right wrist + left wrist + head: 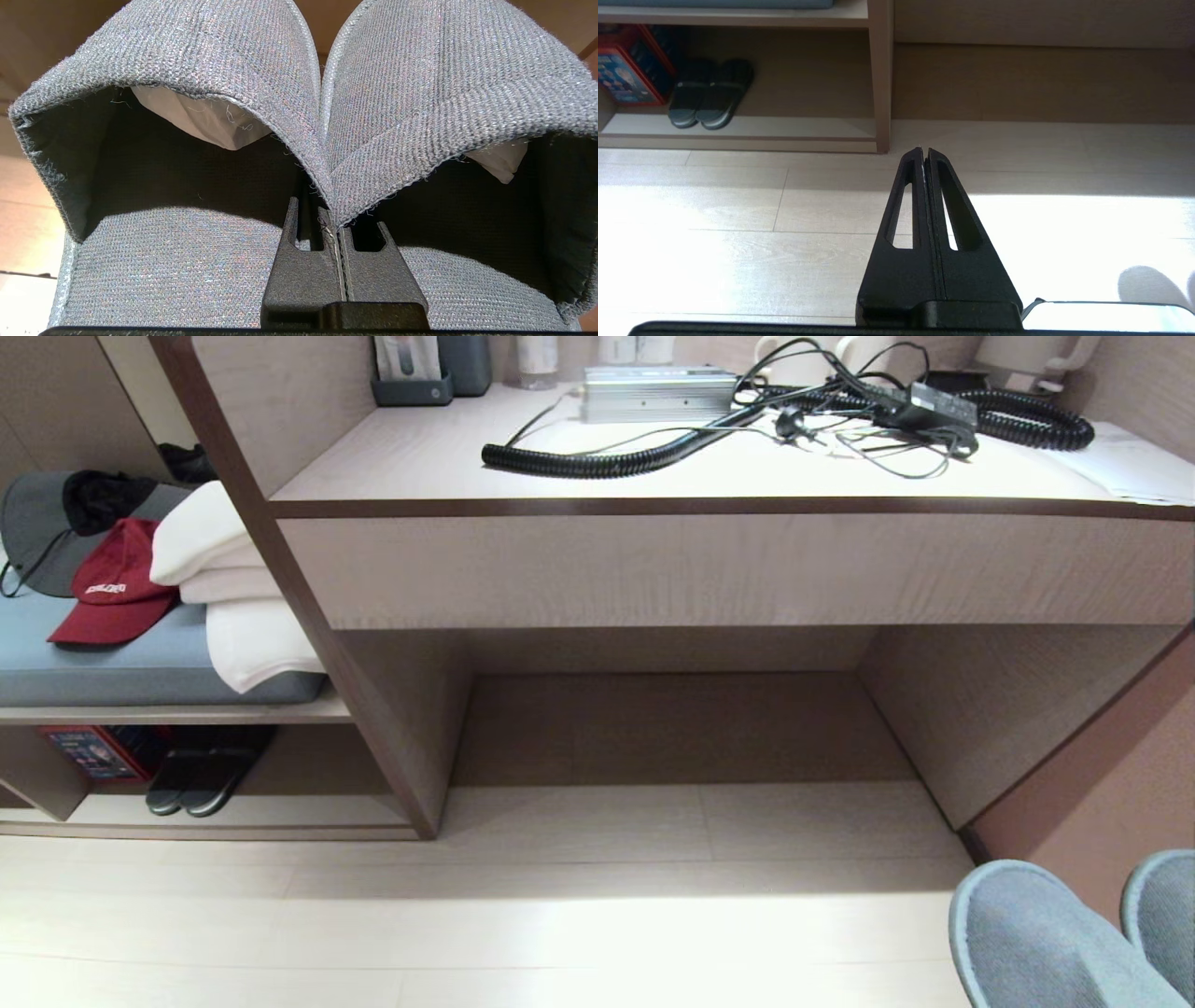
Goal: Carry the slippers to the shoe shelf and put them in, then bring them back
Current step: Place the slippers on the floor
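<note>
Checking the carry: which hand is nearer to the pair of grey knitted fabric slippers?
Right. The right hand is shut on the slippers where their toe bands meet; the left hand hangs shut over bare floor, apart from them.

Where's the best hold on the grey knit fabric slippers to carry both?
On the grey knit fabric slippers, where the toe-band rims touch, from the open heel side: side by side, one pinch takes both, as the right gripper has them.
</note>
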Available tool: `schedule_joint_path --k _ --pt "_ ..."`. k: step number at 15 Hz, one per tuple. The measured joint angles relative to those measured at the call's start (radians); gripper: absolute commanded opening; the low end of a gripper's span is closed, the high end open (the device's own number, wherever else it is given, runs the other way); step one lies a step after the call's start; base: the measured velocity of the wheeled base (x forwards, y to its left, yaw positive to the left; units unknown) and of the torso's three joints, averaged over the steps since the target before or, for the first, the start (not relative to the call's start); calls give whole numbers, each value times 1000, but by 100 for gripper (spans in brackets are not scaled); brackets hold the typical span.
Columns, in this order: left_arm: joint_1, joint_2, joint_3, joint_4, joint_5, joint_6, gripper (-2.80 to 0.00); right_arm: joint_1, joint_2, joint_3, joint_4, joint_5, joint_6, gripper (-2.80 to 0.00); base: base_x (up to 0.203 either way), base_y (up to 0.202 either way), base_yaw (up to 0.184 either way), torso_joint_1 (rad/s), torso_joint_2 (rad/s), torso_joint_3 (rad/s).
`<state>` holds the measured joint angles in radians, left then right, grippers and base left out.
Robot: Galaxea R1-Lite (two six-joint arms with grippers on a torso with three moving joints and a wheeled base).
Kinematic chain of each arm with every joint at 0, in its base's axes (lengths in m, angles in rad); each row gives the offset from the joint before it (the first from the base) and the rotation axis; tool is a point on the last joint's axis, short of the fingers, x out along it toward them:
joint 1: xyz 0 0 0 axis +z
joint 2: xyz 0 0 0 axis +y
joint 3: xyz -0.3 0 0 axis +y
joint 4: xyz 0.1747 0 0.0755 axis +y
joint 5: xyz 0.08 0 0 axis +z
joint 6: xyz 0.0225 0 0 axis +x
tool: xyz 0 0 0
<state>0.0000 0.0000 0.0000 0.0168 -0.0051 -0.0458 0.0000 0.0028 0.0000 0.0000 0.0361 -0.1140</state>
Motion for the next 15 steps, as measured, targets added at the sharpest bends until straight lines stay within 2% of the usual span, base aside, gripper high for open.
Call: schedule_joint_path --k 15 --pt "0 0 0 0 0 0 -280 0 0 0 0 1 0 -280 0 0 0 3 2 -198"
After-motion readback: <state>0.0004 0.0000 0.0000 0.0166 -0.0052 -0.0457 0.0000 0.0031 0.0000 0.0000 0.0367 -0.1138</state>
